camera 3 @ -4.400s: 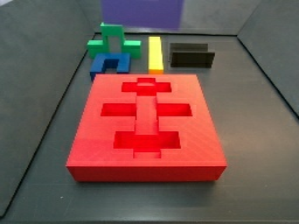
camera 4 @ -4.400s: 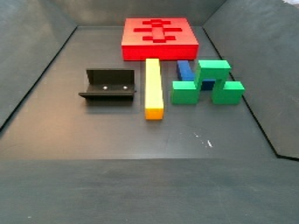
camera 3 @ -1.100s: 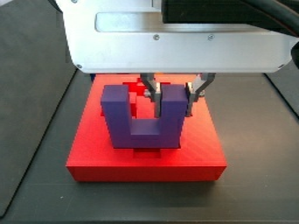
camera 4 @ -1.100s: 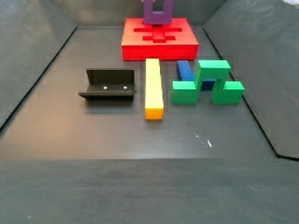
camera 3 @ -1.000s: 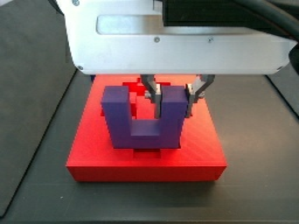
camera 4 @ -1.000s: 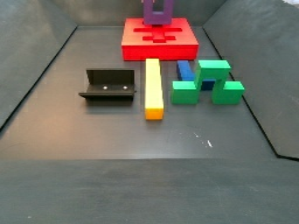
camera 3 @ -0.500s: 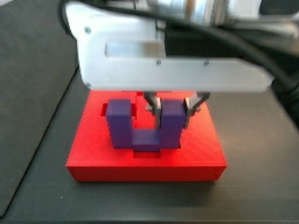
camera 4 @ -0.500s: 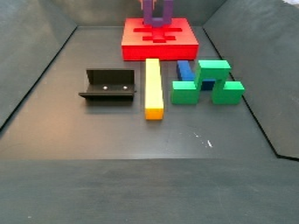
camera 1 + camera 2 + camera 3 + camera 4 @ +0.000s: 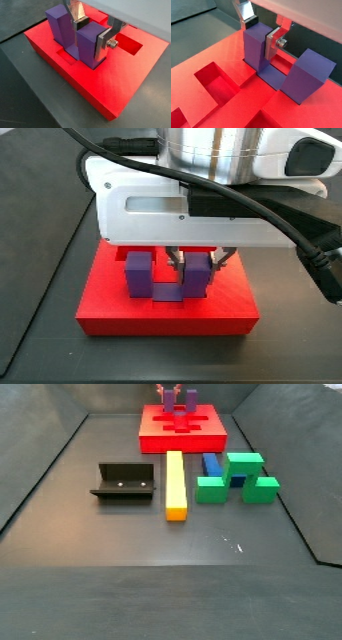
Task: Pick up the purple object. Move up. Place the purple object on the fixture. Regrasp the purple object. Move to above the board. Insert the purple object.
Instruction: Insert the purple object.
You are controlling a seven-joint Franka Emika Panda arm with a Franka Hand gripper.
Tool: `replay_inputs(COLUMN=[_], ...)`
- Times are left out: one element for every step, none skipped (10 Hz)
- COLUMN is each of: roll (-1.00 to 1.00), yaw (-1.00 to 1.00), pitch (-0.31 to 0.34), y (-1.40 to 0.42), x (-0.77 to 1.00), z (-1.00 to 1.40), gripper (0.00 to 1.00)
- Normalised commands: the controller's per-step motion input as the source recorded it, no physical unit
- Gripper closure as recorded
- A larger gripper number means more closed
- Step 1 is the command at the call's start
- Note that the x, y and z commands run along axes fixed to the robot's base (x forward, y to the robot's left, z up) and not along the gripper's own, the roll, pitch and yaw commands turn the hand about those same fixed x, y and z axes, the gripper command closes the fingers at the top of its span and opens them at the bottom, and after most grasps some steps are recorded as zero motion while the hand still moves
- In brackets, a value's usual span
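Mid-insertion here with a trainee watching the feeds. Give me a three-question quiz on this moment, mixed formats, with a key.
1. True or false: the gripper is shut on one prong of the purple object, not on both.
2. Multiple choice: the purple object's base is at
A. the fixture
B. a recess at the near edge of the board, as a side view shows it
C. the yellow bar
3. Fill in: in a side view, the blue block lies between the yellow bar and the ____ pieces.

Key
1. True: in both wrist views the silver fingers clamp one prong; the second prong stands free.
2. B
3. green
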Motion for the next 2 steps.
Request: replay_inputs(roll=[0.01,0.00], yaw=[0.00,0.00], pitch=[0.000,0.000], y=[-0.02,0.00], x=[0.00,0.00], z=[0.00,0.00], gripper=[1.00,1.00])
